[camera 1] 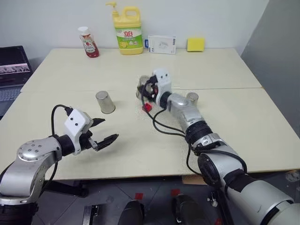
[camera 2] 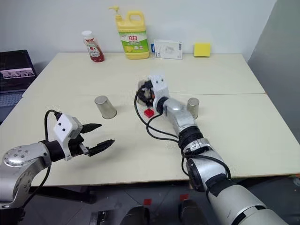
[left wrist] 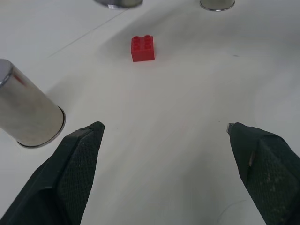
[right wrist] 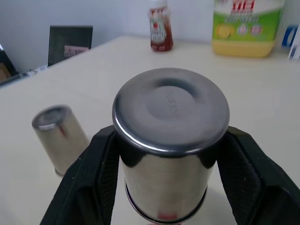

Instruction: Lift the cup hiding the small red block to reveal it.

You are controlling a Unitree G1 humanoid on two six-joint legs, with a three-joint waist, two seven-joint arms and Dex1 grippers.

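Cup sat clamped upside down in right gripper, raised off table mid-table; red block lay bare just below it. Left gripper hovered near the front edge, fingers spread, empty. Two more cups stood inverted either side, open room between. Far edge: ketchup bottle, yellow detergent jug with Chinese label, white box, sponge.

The cup is polished, mirror-like metal. The block is glossy red plastic, studded. The table looks matt, smooth and cream. The fingers are textured black.
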